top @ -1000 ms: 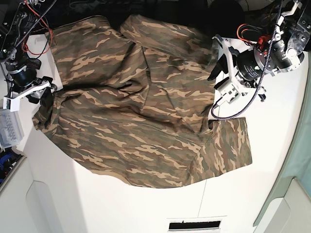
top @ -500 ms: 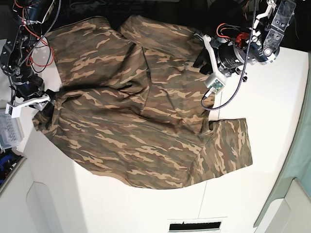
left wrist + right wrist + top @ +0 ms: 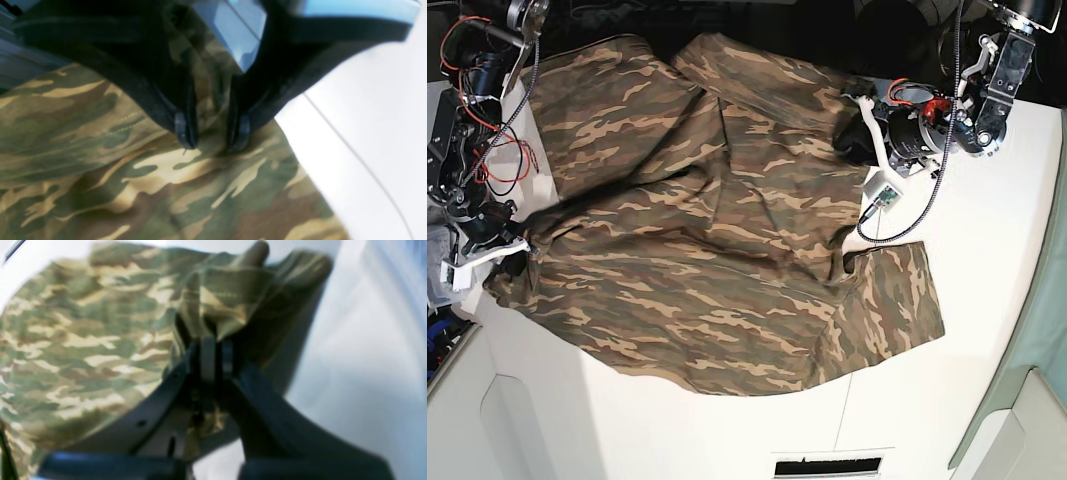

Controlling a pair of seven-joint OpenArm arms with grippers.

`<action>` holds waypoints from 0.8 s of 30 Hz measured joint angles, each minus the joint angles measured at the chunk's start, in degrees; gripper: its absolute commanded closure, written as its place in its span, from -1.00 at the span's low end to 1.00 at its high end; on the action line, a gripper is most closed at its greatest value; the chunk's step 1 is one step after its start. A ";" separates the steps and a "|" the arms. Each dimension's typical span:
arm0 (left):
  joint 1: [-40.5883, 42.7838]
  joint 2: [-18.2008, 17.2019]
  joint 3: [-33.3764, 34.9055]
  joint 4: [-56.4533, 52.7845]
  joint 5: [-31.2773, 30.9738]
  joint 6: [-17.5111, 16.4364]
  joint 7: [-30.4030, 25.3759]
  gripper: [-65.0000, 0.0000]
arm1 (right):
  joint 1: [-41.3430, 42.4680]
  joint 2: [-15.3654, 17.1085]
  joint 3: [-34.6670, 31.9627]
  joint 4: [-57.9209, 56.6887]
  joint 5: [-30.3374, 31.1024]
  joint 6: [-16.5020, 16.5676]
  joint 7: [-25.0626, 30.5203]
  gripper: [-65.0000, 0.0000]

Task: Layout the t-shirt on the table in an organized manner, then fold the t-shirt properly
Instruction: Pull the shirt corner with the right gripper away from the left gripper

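Base view: your camouflage t-shirt [image 3: 717, 220] lies spread and rumpled across the white tabletop [image 3: 987, 300], filling the upper and middle frame. At left edge, your right gripper [image 3: 213, 350] has its jaws closed, pinching a bunched fold of shirt. At upper right, your left gripper [image 3: 211, 140] holds its jaws partly open over the cloth.

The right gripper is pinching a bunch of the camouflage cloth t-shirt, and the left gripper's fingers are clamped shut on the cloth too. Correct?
Not quite. The right gripper does pinch the camouflage cloth t-shirt, but the left wrist view shows the left gripper with its fingers apart, over the cloth.
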 measured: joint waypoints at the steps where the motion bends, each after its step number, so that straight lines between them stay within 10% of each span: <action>1: -0.61 -0.26 0.00 -0.61 0.00 -0.04 -0.04 0.38 | 0.48 0.66 0.00 0.00 -0.02 0.07 -0.04 1.00; 7: -1.97 -0.79 0.00 -1.44 0.28 0.28 0.04 0.38 | 3.63 5.16 0.00 -0.02 -0.11 0.24 -0.24 1.00; 12: -2.10 -0.92 0.59 -1.44 0.31 0.31 0.02 0.38 | 5.73 7.19 0.00 0.02 1.18 0.17 0.22 0.01; 18: -2.67 -0.92 0.76 -1.49 0.57 0.28 0.24 0.38 | 4.76 7.56 1.60 0.04 6.86 0.13 -16.06 0.00; 24: -3.67 -0.90 0.83 -1.77 2.36 0.83 0.46 0.38 | -5.75 6.93 6.40 6.91 21.90 4.98 -19.85 0.00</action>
